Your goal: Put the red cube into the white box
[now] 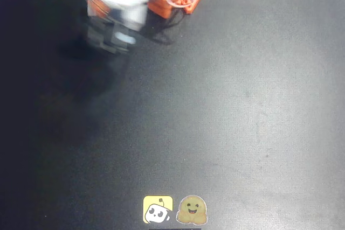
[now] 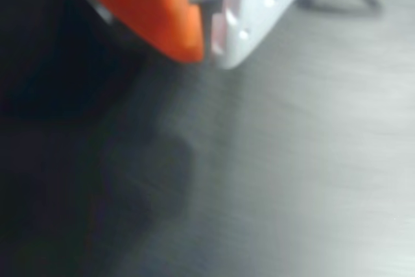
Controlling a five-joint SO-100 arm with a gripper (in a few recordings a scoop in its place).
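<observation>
Overhead, arm (image 1: 121,9) blurred at top; gripper (image 2: 207,50) fingertips pressed together (nothing between), above dark table (image 2: 292,160).

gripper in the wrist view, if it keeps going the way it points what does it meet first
Most likely the bare dark table: the gripper, its jaws together, points down at it with nothing between. The blur leaves depth uncertain.

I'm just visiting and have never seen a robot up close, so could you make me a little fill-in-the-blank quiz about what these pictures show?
1. In the overhead view, the arm sits at the ____ edge of the picture.
2. Two stickers, a yellow one and a smiling face, lie at the ____ edge of the table.
3. In the wrist view, the gripper has one white finger and one ____ finger.

Missing words: top; bottom; orange
</observation>
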